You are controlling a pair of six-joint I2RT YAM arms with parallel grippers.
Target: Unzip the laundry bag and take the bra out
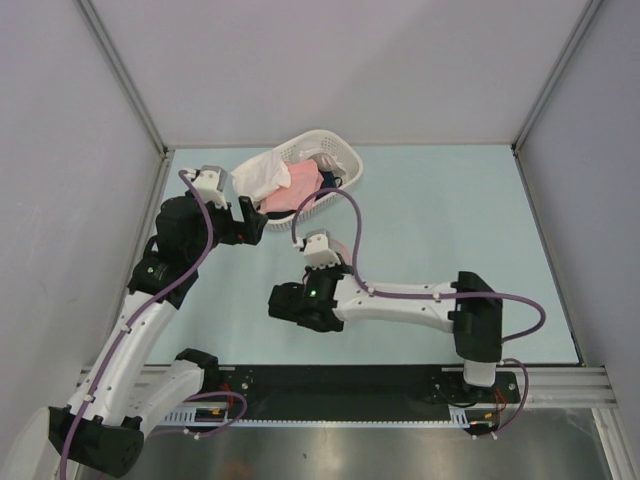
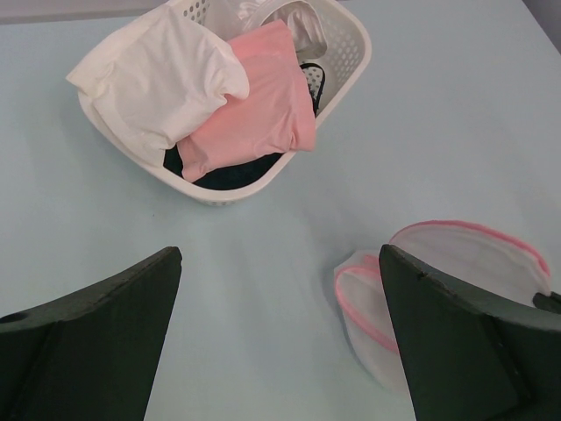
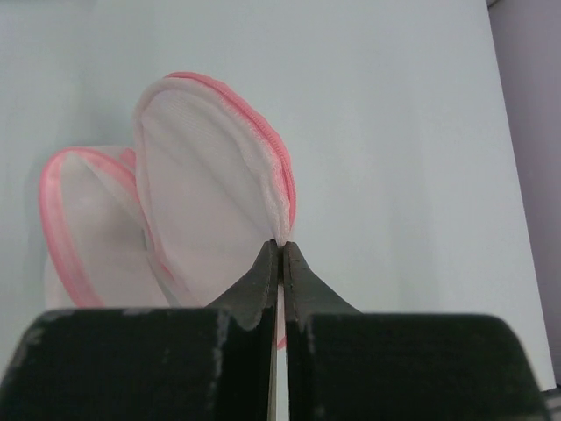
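I am looking at the pale worktop (image 1: pixel 450 220) carrying the white lattice basket (image 2: pixel 351 53) at its far side, a pink cloth (image 2: pixel 259 96) lying folded inside between a white cloth (image 2: pixel 158 79) and a dark cloth (image 2: pixel 237 171). The laundry bag (image 3: pixel 210 202) is standing unzipped near the basket, halves gaping. My right gripper (image 3: pixel 281 250) is pinching its pink zip edge; my left gripper (image 2: pixel 279 250) is hovering released, the bag partly behind one finger

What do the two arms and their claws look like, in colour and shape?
The left arm and the right arm have white links and black joints. A purple cable runs along each. A small green light shows on the right arm. The left claw and the right claw have matte black, wedge-shaped fingers.
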